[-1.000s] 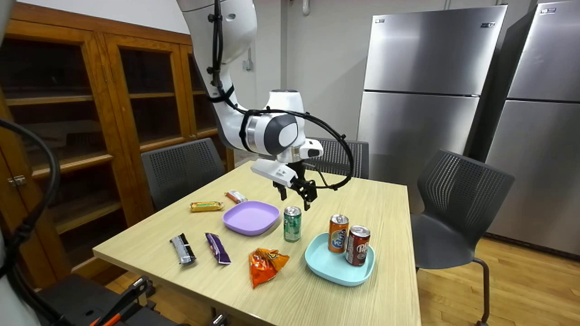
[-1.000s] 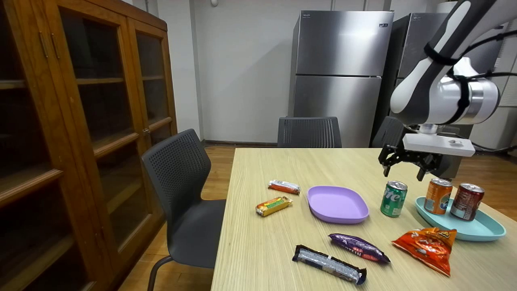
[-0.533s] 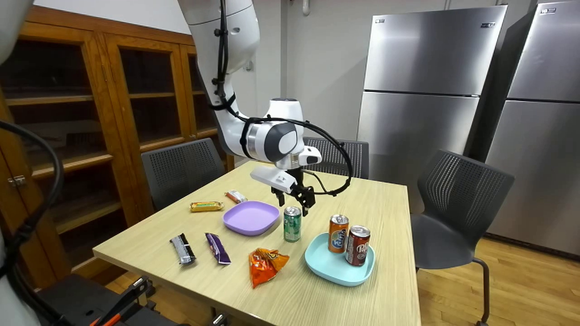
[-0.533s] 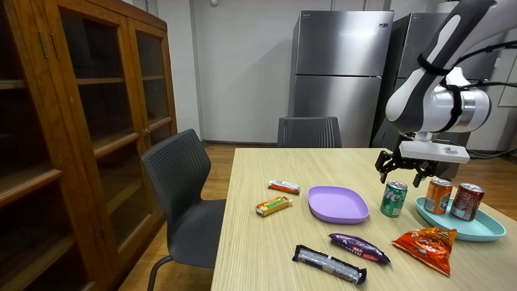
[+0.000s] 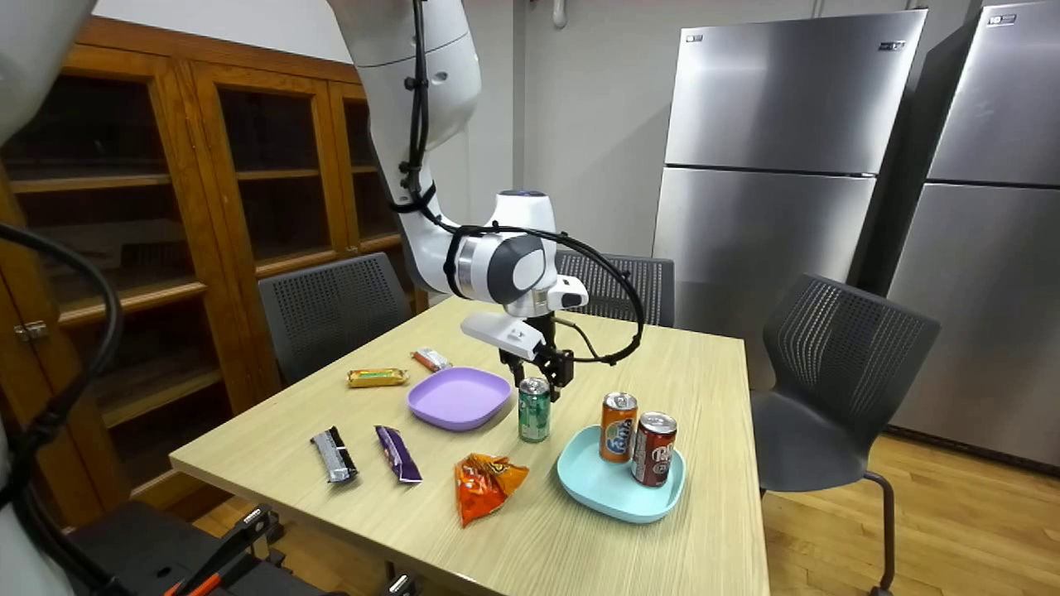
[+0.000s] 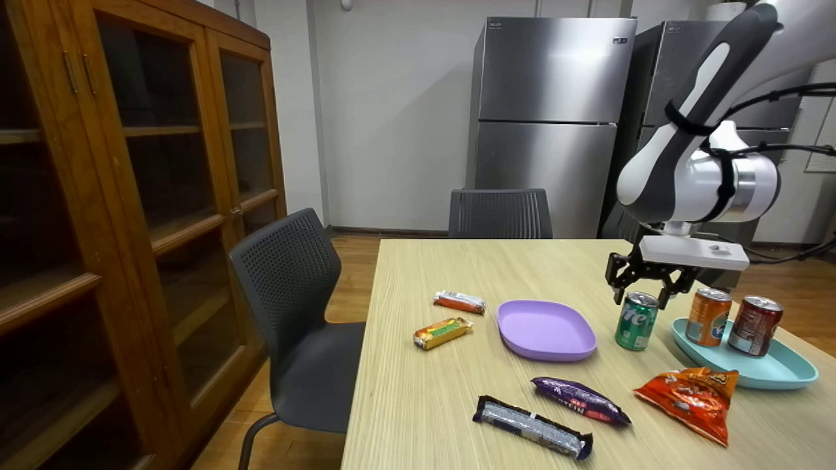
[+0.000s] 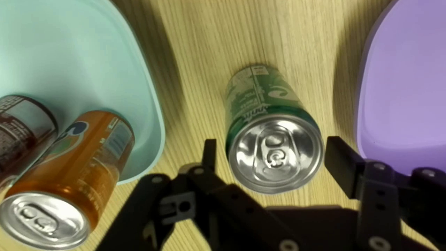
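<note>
A: What does the gripper hang over in an exterior view?

B: The green can, a smooth metal cylinder upright on the pale, wood-grained table. On the camera's side of the gripper lies a crinkled, shiny orange-red bag.

A: And in an exterior view, what lies off to the gripper's left?

B: A matte lilac plate, shallow, square with rounded corners. Past that plate, a glossy yellow bar and a red-and-white bar. Nearer the camera than the gripper are a slick purple bar and a creased black-and-silver bar.

A: Now the wrist view: clamped?

B: No. The fingers, black and blocky, are apart, with the can's round, silvery lid between them. Wood grain shows between lid and one finger; whether the other touches, I can't tell.

A: And beyond?

B: Past the finger with the gap, a turquoise plate with a thin curved rim, bearing a glossy orange can and a dark red can.
</note>
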`<action>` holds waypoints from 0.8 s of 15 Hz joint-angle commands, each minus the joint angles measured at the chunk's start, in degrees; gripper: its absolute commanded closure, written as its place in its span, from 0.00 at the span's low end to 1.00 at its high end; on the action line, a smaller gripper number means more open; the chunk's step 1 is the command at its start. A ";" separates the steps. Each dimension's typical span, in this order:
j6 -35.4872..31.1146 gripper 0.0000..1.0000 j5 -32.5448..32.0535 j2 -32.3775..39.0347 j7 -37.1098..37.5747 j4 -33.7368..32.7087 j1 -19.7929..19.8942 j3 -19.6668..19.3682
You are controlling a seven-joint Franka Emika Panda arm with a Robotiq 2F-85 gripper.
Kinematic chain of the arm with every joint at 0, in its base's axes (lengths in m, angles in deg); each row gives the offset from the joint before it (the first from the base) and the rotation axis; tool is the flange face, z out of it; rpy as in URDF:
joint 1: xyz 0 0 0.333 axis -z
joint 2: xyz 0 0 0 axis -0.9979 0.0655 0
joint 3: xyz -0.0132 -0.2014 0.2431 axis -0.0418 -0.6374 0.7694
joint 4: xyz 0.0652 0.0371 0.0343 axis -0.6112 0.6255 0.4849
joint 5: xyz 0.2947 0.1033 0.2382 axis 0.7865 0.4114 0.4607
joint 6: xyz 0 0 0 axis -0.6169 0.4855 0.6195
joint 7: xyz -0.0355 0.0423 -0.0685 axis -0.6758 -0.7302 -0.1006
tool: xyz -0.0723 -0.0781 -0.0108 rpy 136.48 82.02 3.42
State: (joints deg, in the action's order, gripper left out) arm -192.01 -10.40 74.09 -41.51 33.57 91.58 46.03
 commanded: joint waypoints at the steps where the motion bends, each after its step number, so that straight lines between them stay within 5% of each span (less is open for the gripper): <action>1: 2.84 0.51 0.12 0.25 -2.18 -1.52 0.54 0.80; 3: 4.31 0.62 -0.40 -0.65 -2.51 -1.03 0.17 0.39; 12: 11.61 0.62 0.85 -9.40 -5.99 3.90 1.91 1.19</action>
State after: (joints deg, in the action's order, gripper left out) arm -182.99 -10.45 70.52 -44.67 33.84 91.77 46.20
